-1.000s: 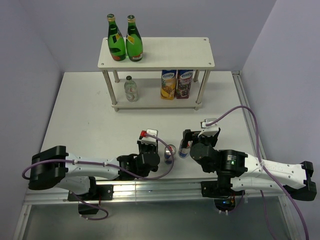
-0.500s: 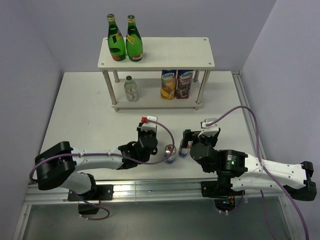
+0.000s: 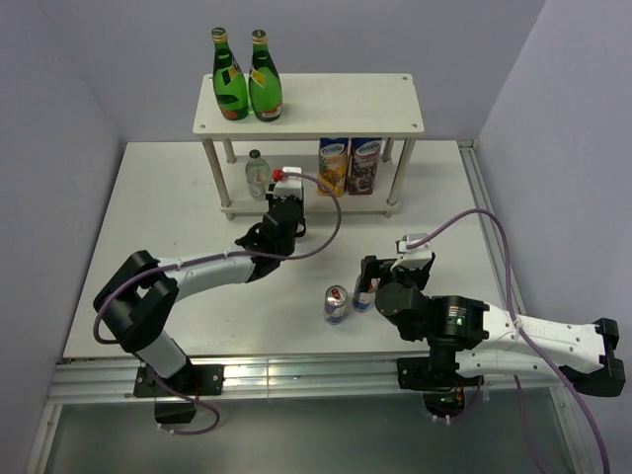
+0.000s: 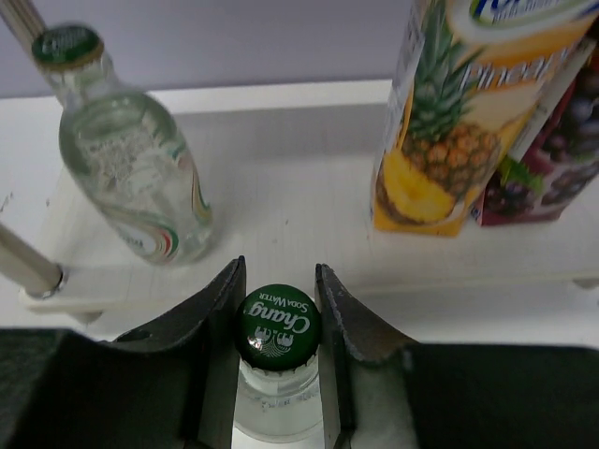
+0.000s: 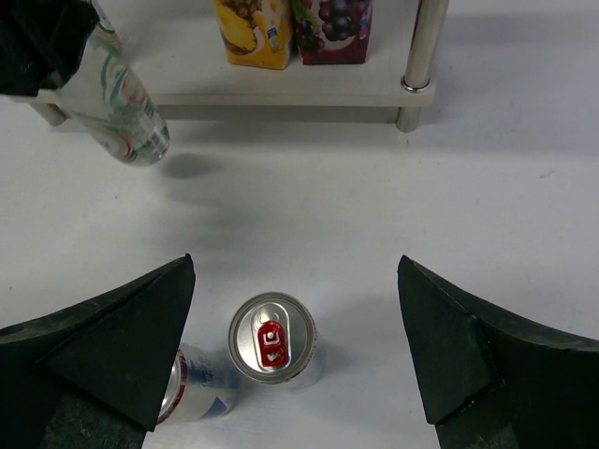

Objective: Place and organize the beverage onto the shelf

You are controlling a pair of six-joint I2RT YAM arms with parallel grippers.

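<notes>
The left end effector [image 3: 283,209] is clamped on the neck of a clear bottle [image 4: 277,325]. The bottle hangs a little tilted, lifted off the table [image 5: 374,206], just short of the front edge of the shelf's [image 4: 281,192] lower board. Straight ahead lies the bare stretch between its twin [image 4: 131,168] at the left end and the pineapple carton [image 4: 449,140], so the move is likely forward and down. The right end effector [image 5: 295,281] gapes wide, holding nothing, above two cans [image 5: 272,339] near the table's front edge.
</notes>
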